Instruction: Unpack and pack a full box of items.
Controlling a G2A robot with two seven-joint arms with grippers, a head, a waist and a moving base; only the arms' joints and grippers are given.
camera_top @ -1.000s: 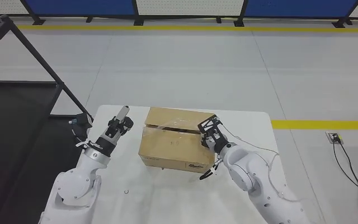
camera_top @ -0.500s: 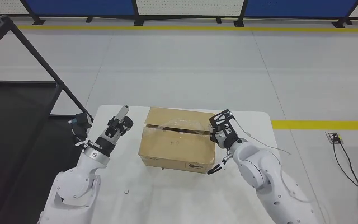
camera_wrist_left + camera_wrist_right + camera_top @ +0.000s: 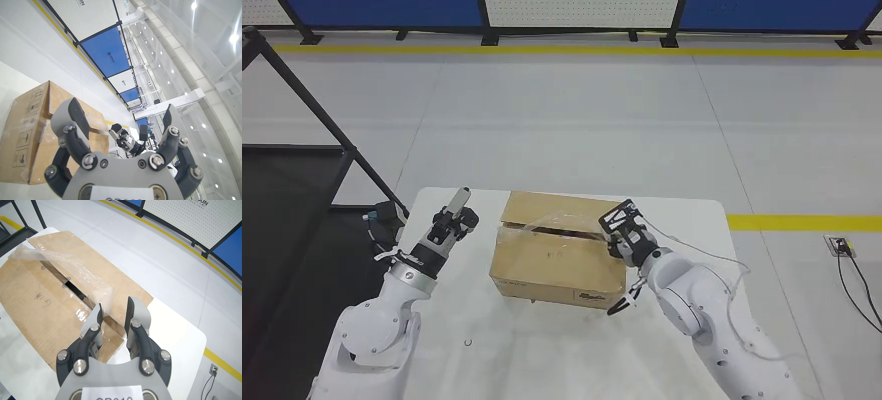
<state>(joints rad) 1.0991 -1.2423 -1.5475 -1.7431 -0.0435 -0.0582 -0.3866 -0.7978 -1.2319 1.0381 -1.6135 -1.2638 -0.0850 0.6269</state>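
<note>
**Both tools open at a taped box**

Top view: the cardboard box (image 3: 557,258) sits on the white table (image 3: 472,330), between the two arms. The left tool (image 3: 465,198) is held up beside the box's left end, apart from it, with its fingers pointing away from the robot. The right tool (image 3: 623,222) hangs over the box's right end, at the top seam. A strip of clear tape (image 3: 542,227) arches up off the lid. It runs from just ahead of the right tool toward the middle of the box's left edge.

Left wrist view: the left tool (image 3: 122,115) stands wide open, with nothing between its pads. The box (image 3: 32,121) lies off to one side of it, well clear of both fingers, with its printed end wall facing this tool. Beyond the open fingers, the right tool (image 3: 118,132) shows above the box's far end.

Right wrist view: the right tool (image 3: 115,311) is about half open over the nearest end of the box (image 3: 37,306) and grips nothing. The loose end of the tape (image 3: 75,264) stands up just ahead of the fingertips, close against one finger; I cannot tell whether it touches. From there the tape stretches away from the tool along the seam, lifted and crinkled, as far as the box's far edge. Under it, ahead of the tool, the top flaps are parted in a narrow dark slot (image 3: 72,288).
</note>
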